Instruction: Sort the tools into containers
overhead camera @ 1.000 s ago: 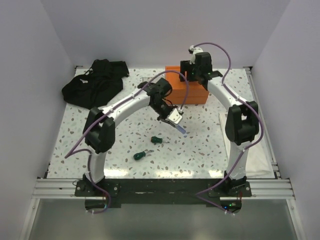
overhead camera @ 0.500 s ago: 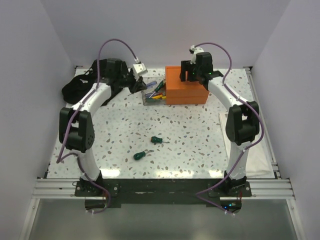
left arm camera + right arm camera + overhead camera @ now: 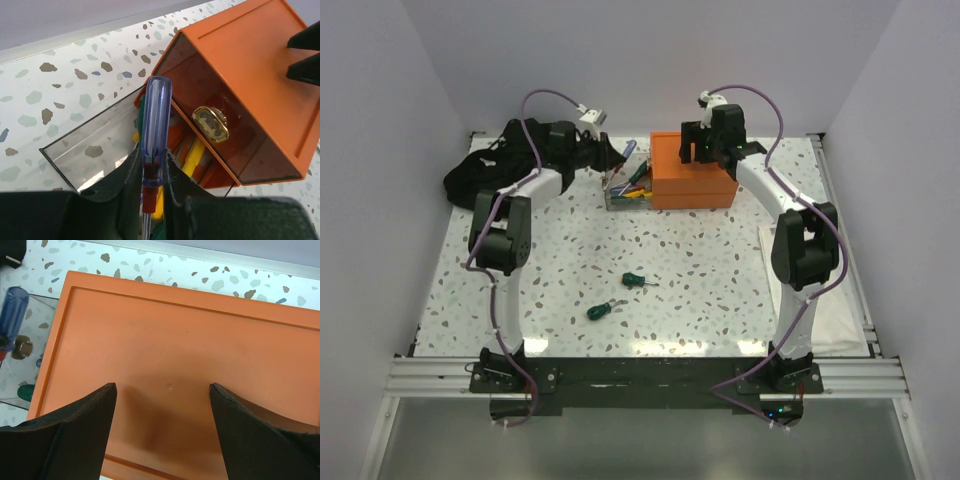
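While the left tool [image 3: 152, 172] clamps it, the blue-handled screwdriver [image 3: 156, 115] looks translucent; right tool [image 3: 162, 387] stands apart

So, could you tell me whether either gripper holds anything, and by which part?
The left gripper pinches the blue screwdriver at its handle's shaft end; right gripper is open, empty.

Shaft of blue-handled screwdriver [image 3: 156, 115] cut off at bottom edge, lower handle visible between left gripper [image 3: 151, 162] fingers. Most tools [image 3: 196, 156] in clear bin [image 3: 85, 145] hidden behind them; overhead, too small to count. Part of orange box [image 3: 175, 340] behind right gripper [image 3: 162, 388].
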Tool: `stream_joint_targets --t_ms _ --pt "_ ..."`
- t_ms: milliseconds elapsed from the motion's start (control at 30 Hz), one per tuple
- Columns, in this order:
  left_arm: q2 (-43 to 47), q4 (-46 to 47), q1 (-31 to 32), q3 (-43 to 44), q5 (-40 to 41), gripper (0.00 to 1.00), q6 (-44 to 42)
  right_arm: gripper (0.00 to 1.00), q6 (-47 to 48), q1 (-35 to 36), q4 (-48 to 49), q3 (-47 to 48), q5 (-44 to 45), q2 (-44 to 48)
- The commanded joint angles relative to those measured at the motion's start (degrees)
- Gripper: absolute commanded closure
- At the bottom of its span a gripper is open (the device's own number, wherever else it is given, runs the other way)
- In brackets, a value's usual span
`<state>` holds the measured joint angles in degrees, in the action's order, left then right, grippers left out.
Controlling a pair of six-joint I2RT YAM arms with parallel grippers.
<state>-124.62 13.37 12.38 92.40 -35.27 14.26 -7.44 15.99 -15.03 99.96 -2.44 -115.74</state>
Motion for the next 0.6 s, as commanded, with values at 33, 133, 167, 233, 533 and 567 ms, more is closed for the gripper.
stream_joint_targets --t_ms 33,133,167,233,533,567 --pt "-1.7 9.2 0.5 0.3 3.3 1.0 7.4 0.21 0.8 -0.6 -4.7 -1.3 1.3 -0.6" --pt "-2.9 10.2 1.2 1.0 3.1 1.0 8.6 0.21 0.9 -0.5 -4.5 -1.5 1.5 -1.0" --pt "-3.5 10.1 1.3 1.2 3.6 1.0 9.7 0.21 0.9 -0.5 -4.6 -1.6 1.3 -1.1" --pt "-4.1 8.9 2.0 2.1 4.5 1.0 10.7 0.2 0.9 -0.3 -4.5 -1.6 1.4 -1.2" --pt "-2.8 5.1 2.8 0.2 10.1 0.52 13.3 0.19 2.0 0.2 -4.6 -1.3 2.0 -1.5" --pt "-1.8 5.3 2.2 0.0 9.0 0.5 13.5 0.19 2.0 0.2 -4.6 -1.1 2.2 -1.6"
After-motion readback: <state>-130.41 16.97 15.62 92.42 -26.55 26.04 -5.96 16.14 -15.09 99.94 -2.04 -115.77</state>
